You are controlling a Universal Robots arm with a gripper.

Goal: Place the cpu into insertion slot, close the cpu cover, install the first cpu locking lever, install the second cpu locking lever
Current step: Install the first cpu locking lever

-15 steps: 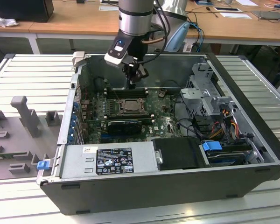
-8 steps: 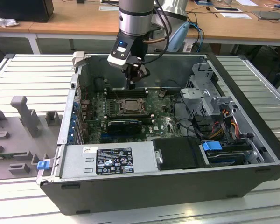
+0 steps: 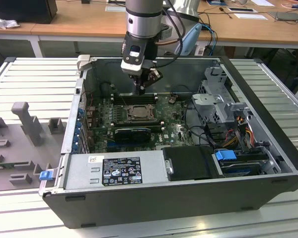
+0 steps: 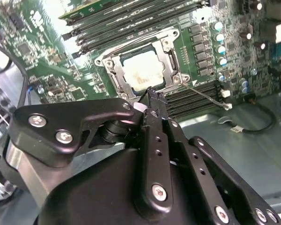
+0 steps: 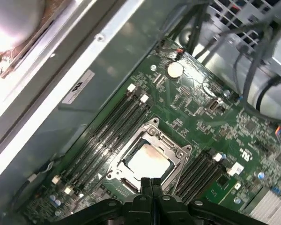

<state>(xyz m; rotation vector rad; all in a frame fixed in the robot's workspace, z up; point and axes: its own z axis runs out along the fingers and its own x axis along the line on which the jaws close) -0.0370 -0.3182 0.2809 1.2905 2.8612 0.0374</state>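
In the case (image 3: 139, 210), the cpu (image 5: 147, 161) lies in the insertion slot (image 5: 111, 174) under the cpu cover (image 5: 171, 149); hand (image 5: 151, 183) nearby, pinched together.

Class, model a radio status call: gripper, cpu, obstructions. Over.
Gripper shut, by the socket's edge. Pale beige-silver square cpu seated in dark silver-rimmed insertion slot, silver-grey frame cover down. Thin wire lever juts out alongside.

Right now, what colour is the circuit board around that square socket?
The circuit board is green, with small silver and black parts; the first wrist view shows it best.
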